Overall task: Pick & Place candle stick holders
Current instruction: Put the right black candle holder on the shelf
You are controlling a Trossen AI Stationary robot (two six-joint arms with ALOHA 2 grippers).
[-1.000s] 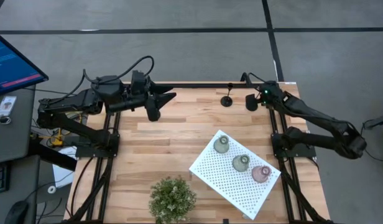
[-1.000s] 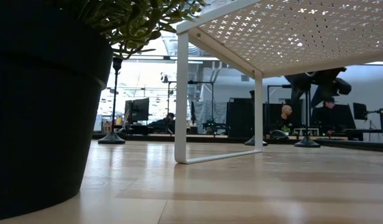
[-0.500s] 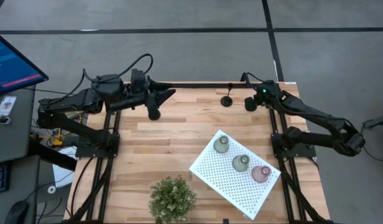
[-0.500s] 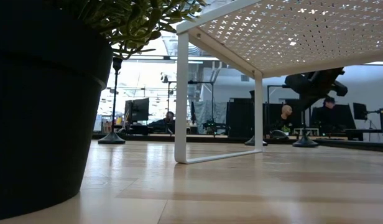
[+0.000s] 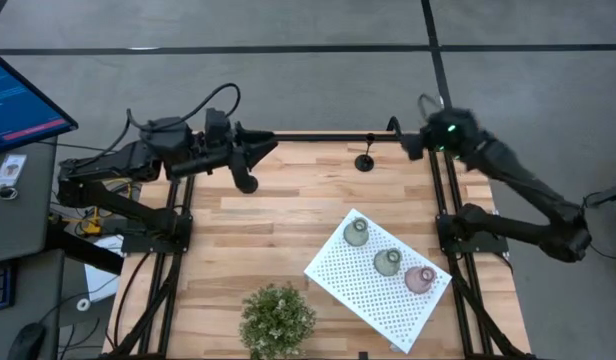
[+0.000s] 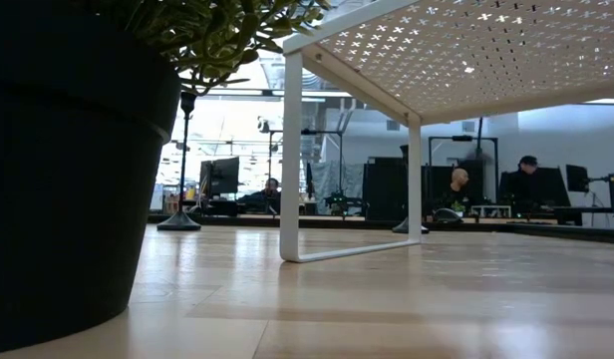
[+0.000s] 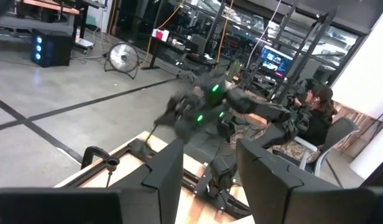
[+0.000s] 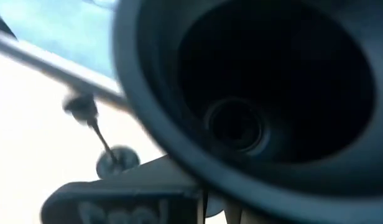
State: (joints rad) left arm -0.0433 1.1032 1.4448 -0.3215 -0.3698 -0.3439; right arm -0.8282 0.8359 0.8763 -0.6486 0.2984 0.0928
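1. High view: my right claw [image 5: 413, 148] hung above the far right corner of the table [image 5: 248, 250]. I could not tell from here whether it was clamped on anything. My left claw [image 5: 260, 152] waited over the far left part with its fingers apart. One black holder [image 5: 365, 162] stood upright near the far edge, between my two claws. A dark piece [image 5: 246, 183] just beside my left claw may have been another, though I would not swear to it. The three pale holders [image 5: 387, 262] sat in a row on the white perforated board [image 5: 373, 305], well apart from both claws. The potted plant [image 5: 277, 318] stood at the near edge.

2. Low view: neither claw showed. Two dark bases stood at the far side, one with a tall thin stem left of the board's leg [image 6: 290, 150], the other partly hidden behind a farther leg. People sat in the room beyond.

3. Left wrist view: the gap between my left fingers held nothing. My right arm [image 7: 241, 102] crossed the view farther off and was hard to make out.

4. Right wrist view: a dark round hollow [image 8: 241, 93] filled most of the frame. I judged it a black holder carried in my right claw, which would put me at the carrying step. The next move called for bringing it upright to the spot where it was to stand and lowering it gently, since that thin stem would tip easily. The black holder on the table showed small beyond it.
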